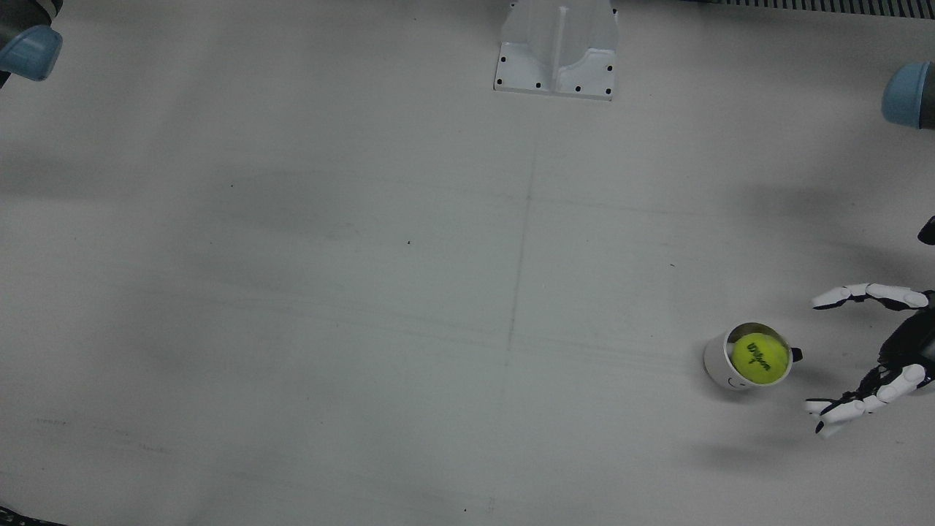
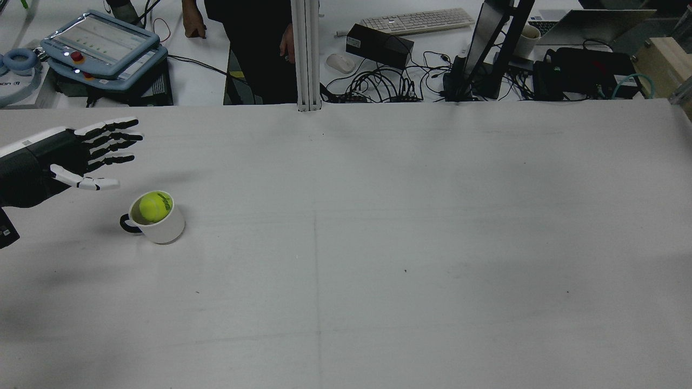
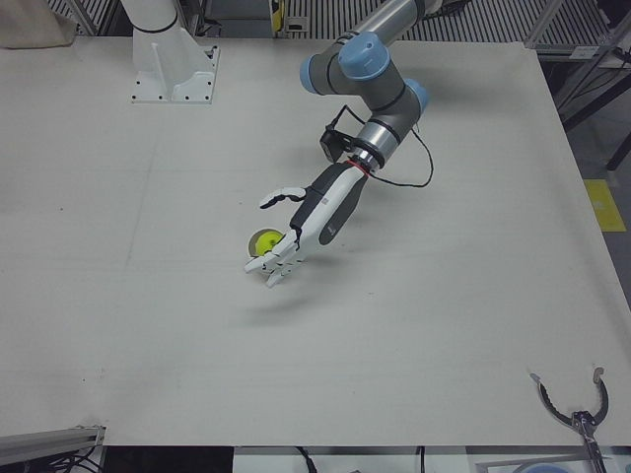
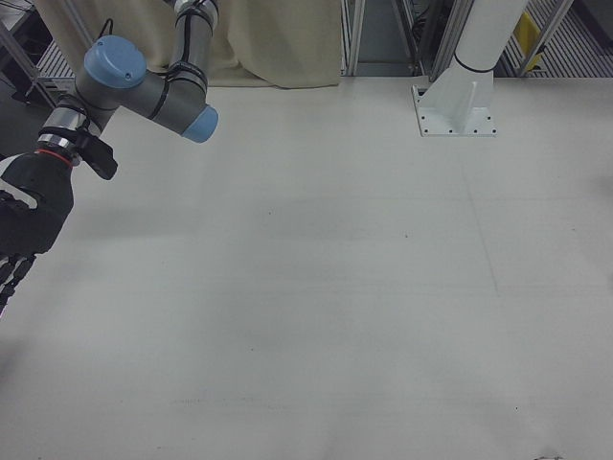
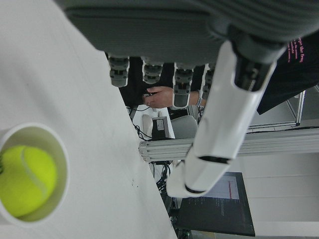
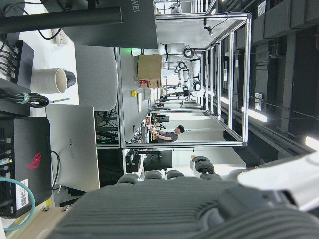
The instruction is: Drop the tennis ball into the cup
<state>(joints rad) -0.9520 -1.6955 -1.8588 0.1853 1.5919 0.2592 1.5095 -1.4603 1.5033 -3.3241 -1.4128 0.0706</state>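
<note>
Rear view, going left to right: the left hand [image 2: 81, 154] hangs over the far left of the counter [image 2: 378, 243], fingers [image 2: 111, 135] spread wide and pointing right, holding nothing. Just beside it, a bit to the right and apart from it, sits the white cup [image 2: 157, 219] with its dark handle facing back toward the robot, and the tennis ball [image 2: 155, 206] is already inside, poking up near the rim. Past that it's just bare counter all the way across.

So the drop looks done to me. Ball's in, cup's upright, nothing touching it. All that seems left is pulling the arm clear without clipping the cup.

Pose-wise, the left-front view shows the left arm reaching down and out from its elbow, forearm slanted low, palm roughly side-on with the thumb sticking out away from the other fingers.

The right hand [image 4: 24, 230] is parked way off at the other edge in the right-front view, mostly cut off by the frame, so I can't tell if it's spread or curled.
</note>
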